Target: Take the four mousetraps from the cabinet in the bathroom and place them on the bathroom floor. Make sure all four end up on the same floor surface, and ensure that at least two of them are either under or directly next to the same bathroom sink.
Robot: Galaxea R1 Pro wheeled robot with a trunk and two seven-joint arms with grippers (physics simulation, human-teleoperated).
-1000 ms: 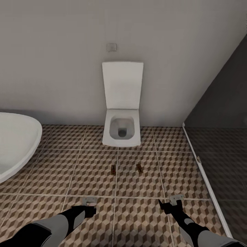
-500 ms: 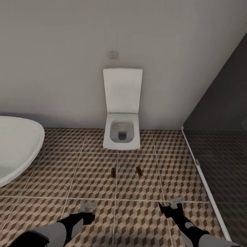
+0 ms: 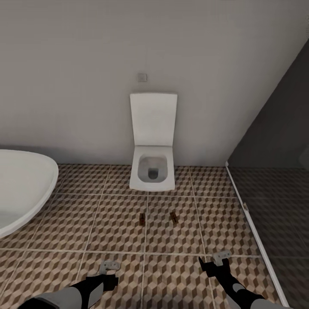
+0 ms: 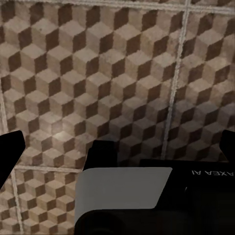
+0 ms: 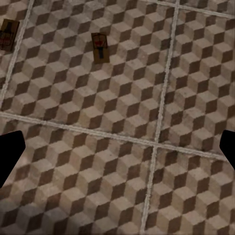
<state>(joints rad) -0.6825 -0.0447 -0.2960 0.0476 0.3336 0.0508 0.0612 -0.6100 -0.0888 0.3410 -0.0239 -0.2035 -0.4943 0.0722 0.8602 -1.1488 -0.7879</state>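
Two mousetraps (image 3: 142, 219) (image 3: 174, 217) lie flat on the cube-patterned bathroom floor (image 3: 107, 223), just before the white toilet (image 3: 152, 172) at the back wall. A bathtub (image 3: 21, 189) fills the floor's left edge. The left gripper (image 3: 108, 267) and right gripper (image 3: 221, 256) hover low, jaws apart and empty.

White toilet (image 3: 152, 171) against wall, bathtub (image 3: 21, 189) beside, dark glass partition (image 3: 274, 180).

Two mousetraps (image 3: 142, 219) (image 3: 174, 217), one toilet (image 3: 152, 171), one bathtub (image 3: 23, 184).
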